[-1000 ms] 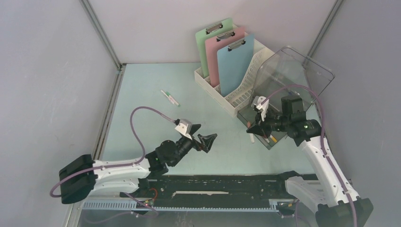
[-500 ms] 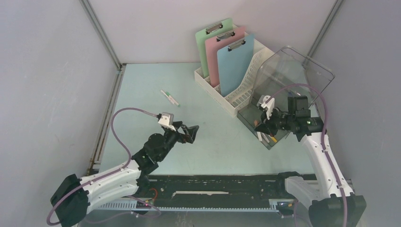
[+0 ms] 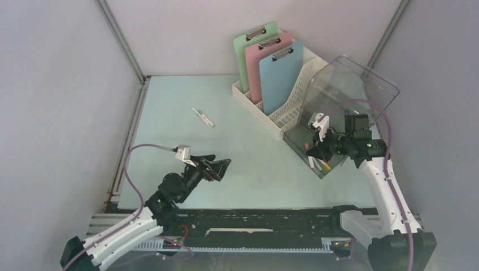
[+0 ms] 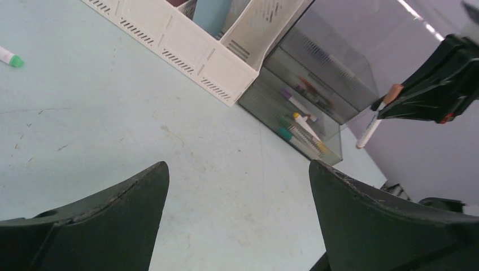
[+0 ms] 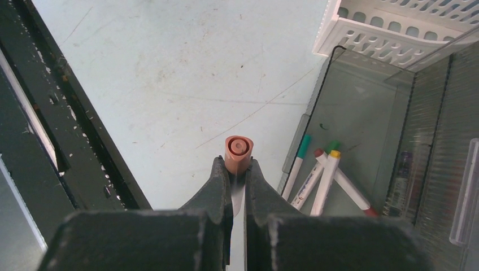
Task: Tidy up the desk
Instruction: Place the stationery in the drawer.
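The desk [image 3: 181,96] is a pale mint-blue tabletop. My right gripper [image 5: 238,164] is shut on a white marker with an orange-brown cap [image 5: 239,151]. It hangs over the near-left rim of a clear bin [image 3: 344,96]; in the top view this gripper [image 3: 309,151] sits at that corner. The left wrist view shows the held marker [image 4: 370,127] pointing down. My left gripper [image 3: 217,166] is open and empty above the desk's front middle, its jaws wide apart [image 4: 238,169]. A green-capped marker [image 3: 203,117] lies loose on the desk, left of centre.
A white file rack [image 3: 282,116] holds green [image 3: 248,51], pink [image 3: 271,56] and blue [image 3: 282,79] clipboards upright. Several markers [image 5: 319,180] lie in the clear bin's bottom. Grey walls enclose the desk; a black rail [image 3: 260,220] runs along the near edge.
My left arm has drawn back toward the left, its gripper still open. My right gripper, still holding the marker, shifted slightly right toward the bin.
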Tool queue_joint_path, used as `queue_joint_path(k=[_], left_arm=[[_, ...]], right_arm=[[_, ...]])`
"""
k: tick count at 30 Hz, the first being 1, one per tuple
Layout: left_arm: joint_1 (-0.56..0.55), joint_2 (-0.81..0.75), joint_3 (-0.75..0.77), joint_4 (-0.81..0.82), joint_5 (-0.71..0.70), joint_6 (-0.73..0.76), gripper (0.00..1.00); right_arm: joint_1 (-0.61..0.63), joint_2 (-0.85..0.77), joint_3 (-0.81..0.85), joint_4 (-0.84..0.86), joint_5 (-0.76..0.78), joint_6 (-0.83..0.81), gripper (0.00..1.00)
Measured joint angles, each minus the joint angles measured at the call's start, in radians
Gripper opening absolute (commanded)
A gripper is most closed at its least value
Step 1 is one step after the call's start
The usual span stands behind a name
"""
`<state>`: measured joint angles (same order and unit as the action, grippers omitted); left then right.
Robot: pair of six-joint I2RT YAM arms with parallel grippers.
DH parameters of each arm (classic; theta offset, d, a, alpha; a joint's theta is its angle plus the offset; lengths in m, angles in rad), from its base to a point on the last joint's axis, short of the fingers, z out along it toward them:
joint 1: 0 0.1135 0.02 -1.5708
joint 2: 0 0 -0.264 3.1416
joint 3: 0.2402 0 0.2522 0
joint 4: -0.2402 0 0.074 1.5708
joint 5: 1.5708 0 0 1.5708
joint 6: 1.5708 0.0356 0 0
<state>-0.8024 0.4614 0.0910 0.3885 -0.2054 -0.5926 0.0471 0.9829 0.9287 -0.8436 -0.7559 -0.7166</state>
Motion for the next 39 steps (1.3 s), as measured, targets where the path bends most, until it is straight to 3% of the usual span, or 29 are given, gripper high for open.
queue_joint_path(k=[6,21,39], left_arm=[[0.0,-0.1,-0.001,-0.079,-0.002,-0.013,1.0],[0.003,0.003,0.039,-0.121,-0.009,0.019,1.0],[0.06,0.233,0.039,0.074,0.01,0.031,1.0]], right_arm=[[0.0,-0.024,-0.003,0.018,0.037,0.008,0.0],[-0.021,-0.026,-0.021,0.048,0.08,0.008,0.0],[0.009,-0.008,-0.053,0.15,0.243,0.07,0.0]])
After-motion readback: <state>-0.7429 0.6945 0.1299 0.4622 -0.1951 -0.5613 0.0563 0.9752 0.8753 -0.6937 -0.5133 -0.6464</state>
